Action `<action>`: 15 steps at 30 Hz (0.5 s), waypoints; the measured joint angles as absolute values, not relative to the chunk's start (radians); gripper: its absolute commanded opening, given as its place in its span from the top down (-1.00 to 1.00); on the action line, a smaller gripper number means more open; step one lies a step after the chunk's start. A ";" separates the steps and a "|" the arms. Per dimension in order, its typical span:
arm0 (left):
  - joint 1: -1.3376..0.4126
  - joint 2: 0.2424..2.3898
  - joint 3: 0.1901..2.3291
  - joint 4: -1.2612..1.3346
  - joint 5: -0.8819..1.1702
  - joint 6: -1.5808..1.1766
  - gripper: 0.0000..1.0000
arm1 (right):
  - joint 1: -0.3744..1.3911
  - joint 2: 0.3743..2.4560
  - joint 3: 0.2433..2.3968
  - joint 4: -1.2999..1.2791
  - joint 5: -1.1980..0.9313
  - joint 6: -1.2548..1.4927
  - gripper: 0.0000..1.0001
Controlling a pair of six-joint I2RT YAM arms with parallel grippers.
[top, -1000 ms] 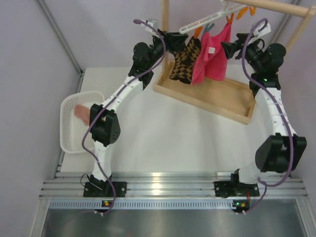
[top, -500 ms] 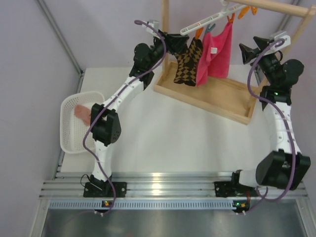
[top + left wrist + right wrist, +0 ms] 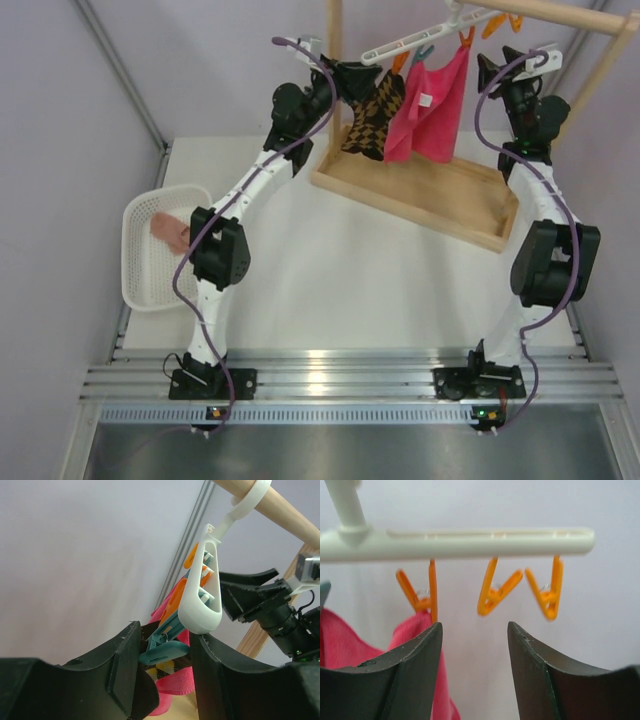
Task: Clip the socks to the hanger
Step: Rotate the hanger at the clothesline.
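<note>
Hanger (image 3: 410, 41): white bar and hook. Orange clips (image 3: 493, 594) hang from it, plus two teal clips (image 3: 163, 653). Sock (image 3: 372, 116): dark brown and yellow diamond check. Cloth (image 3: 432, 112): bright pink, small white label. Rack (image 3: 420, 196): pale natural wood. Basket (image 3: 138, 262): white lattice, holding a plain peach-pink sock (image 3: 167, 231). Arms (image 3: 250, 185): white links, black joints. Table (image 3: 330, 290): white.

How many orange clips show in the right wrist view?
3 clips on the hanger: one by the pink cloth, one mid-frame, one near its end. Others may be hidden.
</note>
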State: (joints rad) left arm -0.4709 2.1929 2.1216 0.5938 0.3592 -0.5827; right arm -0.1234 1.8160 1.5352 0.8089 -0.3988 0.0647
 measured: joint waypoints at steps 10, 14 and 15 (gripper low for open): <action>-0.471 2.202 2.135 0.590 0.359 -0.586 0.03 | -0.096 1.876 1.661 0.931 -0.302 0.080 -0.11; -0.470 2.202 2.145 0.583 0.358 -0.586 0.03 | -0.092 1.929 1.710 0.935 -0.281 0.075 -0.11; -0.470 2.202 2.145 0.582 0.358 -0.586 0.03 | -0.092 1.941 1.718 0.934 -0.279 0.073 -0.08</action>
State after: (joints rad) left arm -0.4698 2.2021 2.1448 0.5819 0.3584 -0.5861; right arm -0.0917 1.9411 1.7184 0.9340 -0.2790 0.0731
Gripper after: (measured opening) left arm 0.485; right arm 0.556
